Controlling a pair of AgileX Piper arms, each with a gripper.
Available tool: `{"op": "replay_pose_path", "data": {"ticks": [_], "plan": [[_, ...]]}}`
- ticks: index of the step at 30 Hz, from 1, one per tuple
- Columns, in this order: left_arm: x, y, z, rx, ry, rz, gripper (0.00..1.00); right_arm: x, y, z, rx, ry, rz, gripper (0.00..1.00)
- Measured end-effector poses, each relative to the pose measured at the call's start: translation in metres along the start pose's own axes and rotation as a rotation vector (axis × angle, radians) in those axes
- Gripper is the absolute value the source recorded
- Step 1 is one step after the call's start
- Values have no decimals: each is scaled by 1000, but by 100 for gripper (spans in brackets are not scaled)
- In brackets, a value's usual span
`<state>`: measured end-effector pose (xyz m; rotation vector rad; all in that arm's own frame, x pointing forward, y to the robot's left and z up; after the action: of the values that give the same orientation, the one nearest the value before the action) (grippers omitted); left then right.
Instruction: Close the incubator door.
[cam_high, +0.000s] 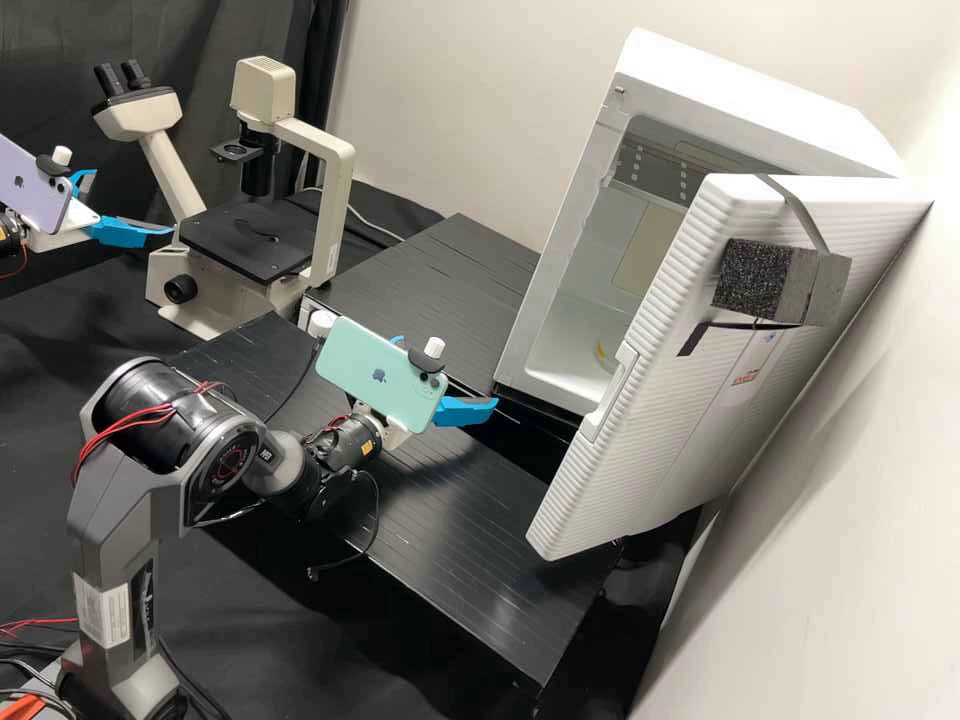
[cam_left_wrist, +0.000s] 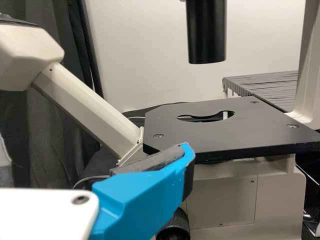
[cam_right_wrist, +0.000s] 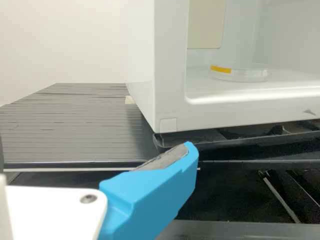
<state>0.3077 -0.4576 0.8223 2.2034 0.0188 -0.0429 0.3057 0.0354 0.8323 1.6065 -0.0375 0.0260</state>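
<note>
The white incubator (cam_high: 775, 90) stands with its door (cam_high: 690, 410) swung wide open beside the wall; a foam block (cam_high: 750, 278) is strapped to the door's outer face. My right gripper (cam_high: 448, 372) is open and empty, left of the door and apart from it. In the right wrist view, one finger of my right gripper (cam_right_wrist: 155, 185) shows below the lower corner of the incubator (cam_right_wrist: 170, 107). My left gripper (cam_high: 132, 202) stands open beside the microscope, far from the door. One finger of my left gripper (cam_left_wrist: 145, 192) shows before the stage in the left wrist view.
The microscope (cam_high: 245, 240) stands at the back left, its stage (cam_left_wrist: 210, 127) near my left gripper. A dish with a yellow mark (cam_right_wrist: 240, 73) lies inside the incubator. Black slatted platforms (cam_high: 500, 530) lie below the right gripper and beside the incubator.
</note>
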Motion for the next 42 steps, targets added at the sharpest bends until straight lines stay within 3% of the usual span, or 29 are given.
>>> {"op": "replay_pose_path", "data": {"ticks": [10, 16, 22, 28, 32, 36, 42], "plan": [[0, 0, 0, 0, 0, 0, 100, 0, 0, 0, 0, 1, 1, 100], [0, 0, 0, 0, 0, 0, 100, -19, 11, 4, -1, -7, 42, 100], [0, 0, 0, 0, 0, 0, 100, -55, 34, -6, -9, 76, 173, 100], [0, 0, 0, 0, 0, 0, 100, -102, 64, -21, -12, 218, 318, 100], [0, 0, 0, 0, 0, 0, 100, -128, 86, -23, 12, 277, 407, 100], [0, 0, 0, 0, 0, 0, 100, -149, 109, -14, 53, 280, 504, 100], [0, 0, 0, 0, 0, 0, 100, -167, 132, 6, 54, 188, 648, 100]]}}
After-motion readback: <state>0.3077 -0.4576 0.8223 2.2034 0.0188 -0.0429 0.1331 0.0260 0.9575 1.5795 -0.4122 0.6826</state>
